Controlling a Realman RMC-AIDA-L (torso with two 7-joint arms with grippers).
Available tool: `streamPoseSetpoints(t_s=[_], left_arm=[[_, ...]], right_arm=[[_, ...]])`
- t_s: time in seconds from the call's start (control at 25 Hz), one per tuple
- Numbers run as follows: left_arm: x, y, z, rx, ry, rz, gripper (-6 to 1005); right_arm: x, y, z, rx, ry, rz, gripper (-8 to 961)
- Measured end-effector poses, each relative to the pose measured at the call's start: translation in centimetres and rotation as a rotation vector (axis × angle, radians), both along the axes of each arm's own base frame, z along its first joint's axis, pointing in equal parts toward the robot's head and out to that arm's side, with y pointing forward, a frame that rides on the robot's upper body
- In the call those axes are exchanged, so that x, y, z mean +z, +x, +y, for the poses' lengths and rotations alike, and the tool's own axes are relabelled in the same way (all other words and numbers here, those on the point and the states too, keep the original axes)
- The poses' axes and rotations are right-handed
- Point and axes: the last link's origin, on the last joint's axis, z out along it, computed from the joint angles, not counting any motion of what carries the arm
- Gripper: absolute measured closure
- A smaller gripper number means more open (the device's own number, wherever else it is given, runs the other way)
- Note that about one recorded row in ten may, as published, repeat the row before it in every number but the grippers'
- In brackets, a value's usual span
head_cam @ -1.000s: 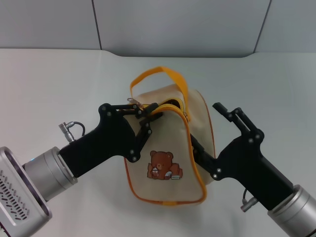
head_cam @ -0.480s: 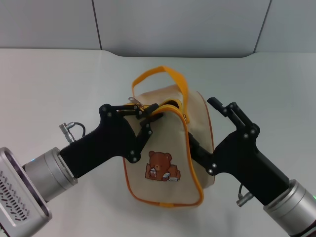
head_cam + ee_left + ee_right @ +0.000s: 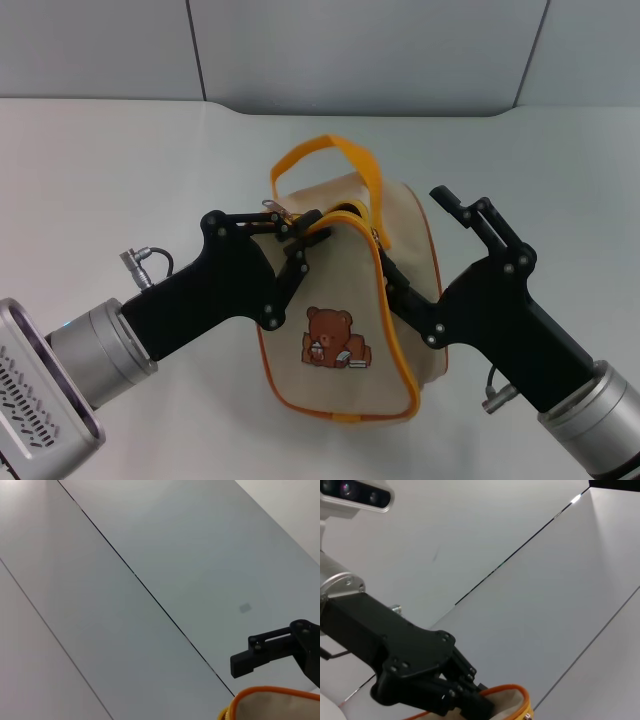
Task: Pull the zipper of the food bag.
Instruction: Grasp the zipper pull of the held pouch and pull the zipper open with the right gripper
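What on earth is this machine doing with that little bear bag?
It is working on a zipper. The left pincer is pinched shut at the silver pull tab of the yellow-orange zipper on the boxy beige fabric food bag with the brown bear print. The right pincer straddles the bag's other side, fingers spread, not yet gripping it. The zipper is already partly open near the top.
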Motion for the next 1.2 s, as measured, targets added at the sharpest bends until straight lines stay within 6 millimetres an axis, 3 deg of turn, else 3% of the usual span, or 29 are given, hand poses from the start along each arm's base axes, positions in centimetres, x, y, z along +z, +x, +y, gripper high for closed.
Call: streamPoseSetpoints(t_s=[0.4,0.64,0.96,1.2], left_arm=[[-0.01,0.03,0.00,0.000,-0.001,-0.001,929],[0.01,0.05,-0.02,-0.002,-0.001,-0.003,929],[0.04,0.09,-0.04,-0.004,0.000,-0.006,929],[0.04,0.09,-0.05,-0.005,-0.001,-0.006,928]], right_arm=[[-0.12,-0.08,0.05,-0.004,0.005,-0.006,237],[-0.29,0.00,0.11,-0.007,-0.002,-0.018,451],[-0.82,-0.14,0.28,0.000,-0.030,-0.044,834],[-0.93,-0.20,0.26,0.006,-0.026,-0.055,887]])
